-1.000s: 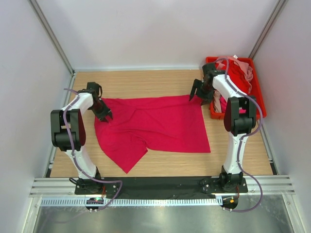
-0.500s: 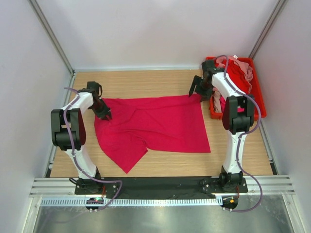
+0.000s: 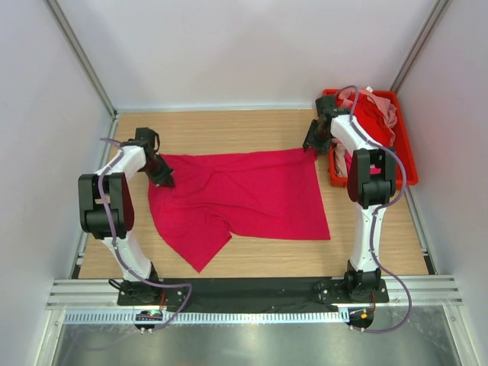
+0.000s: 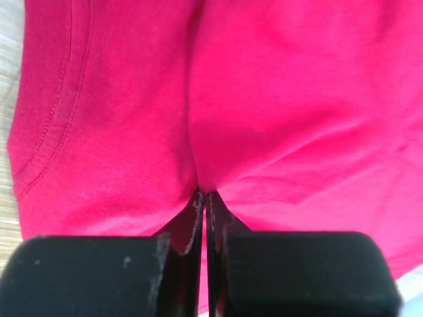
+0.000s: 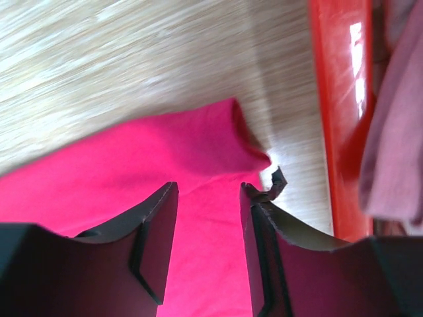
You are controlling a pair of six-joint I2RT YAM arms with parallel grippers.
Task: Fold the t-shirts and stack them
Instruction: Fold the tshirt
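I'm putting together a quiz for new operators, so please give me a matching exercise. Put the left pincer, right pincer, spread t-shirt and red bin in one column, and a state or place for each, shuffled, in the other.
Column one:
1. left pincer
2. right pincer
3. crimson t-shirt
4. red bin

Column two:
A. rigid, at the far right
B. jaws apart, astride a cloth corner
C. spread out between the two arms
D. shut on a pinched fold of cloth

Pairs: 1-D, 2-B, 3-C, 4-A.
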